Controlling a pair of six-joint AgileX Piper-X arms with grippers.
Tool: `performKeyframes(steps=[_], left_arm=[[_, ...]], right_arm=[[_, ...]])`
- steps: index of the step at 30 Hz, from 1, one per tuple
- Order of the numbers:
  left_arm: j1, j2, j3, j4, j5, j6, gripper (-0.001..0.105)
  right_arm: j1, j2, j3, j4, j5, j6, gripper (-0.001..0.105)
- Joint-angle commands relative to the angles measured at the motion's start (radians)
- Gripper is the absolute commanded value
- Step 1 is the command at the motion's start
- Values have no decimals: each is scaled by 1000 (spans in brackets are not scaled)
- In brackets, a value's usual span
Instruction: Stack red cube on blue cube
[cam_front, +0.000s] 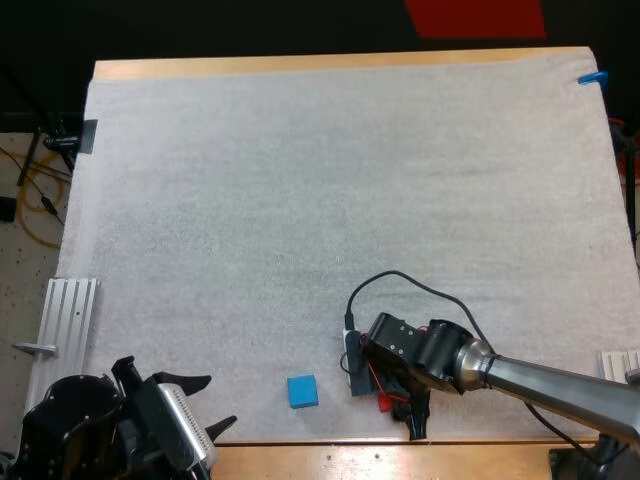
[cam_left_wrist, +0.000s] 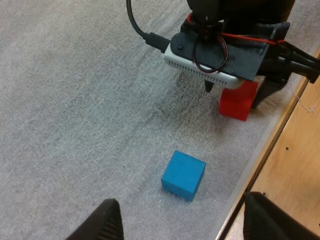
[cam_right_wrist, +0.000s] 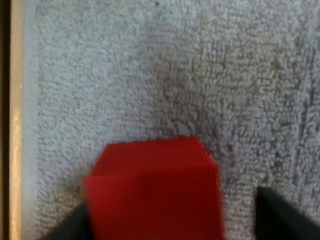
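Right wrist view puts the red cube (cam_right_wrist: 155, 187) between the two fingers of your right gripper (cam_right_wrist: 170, 212). The fingers (cam_right_wrist: 282, 215) stand apart. One sits close against the cube's side, though you cannot tell whether it touches. The other is clear of it, with a strip of white mat showing in the gap. The cube rests flat on the mat (cam_front: 300, 200), close to its near edge, where the wooden table (cam_front: 330, 462) begins.

In the high view your right arm covers most of the red cube, and just a sliver peeks out beneath the gripper. The blue cube (cam_front: 302, 391) lies on the mat to the left of the red one, near but not touching, along the same near edge.

Your left gripper (cam_left_wrist: 186, 220) hangs short of the blue cube, its fingers wide apart and clear of everything. In the left wrist view the blue cube sits nearer to that gripper than the red cube, and your right gripper is down over the red one.
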Motion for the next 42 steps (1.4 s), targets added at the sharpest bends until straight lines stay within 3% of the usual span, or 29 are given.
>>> performKeyframes(steps=[1,4,10,16,26,42], left_arm=[[-2,2,-3,8,2,5,52],[-2,2,-3,8,2,5,52],[-2,2,-3,8,2,5,52],[-2,2,-3,8,2,5,52],[-2,2,-3,8,2,5,52],[-2,2,-3,8,2,5,52]], right_arm=[[2,-2,-1,-3,-1,-12,39],[2,-2,-1,-3,18,-12,26],[2,-35,-40,29,79,-12,25],[2,-68,-179,139,92,-9,25],[44,-47,-373,163,104,8,25],[180,101,-442,166,95,52,25]])
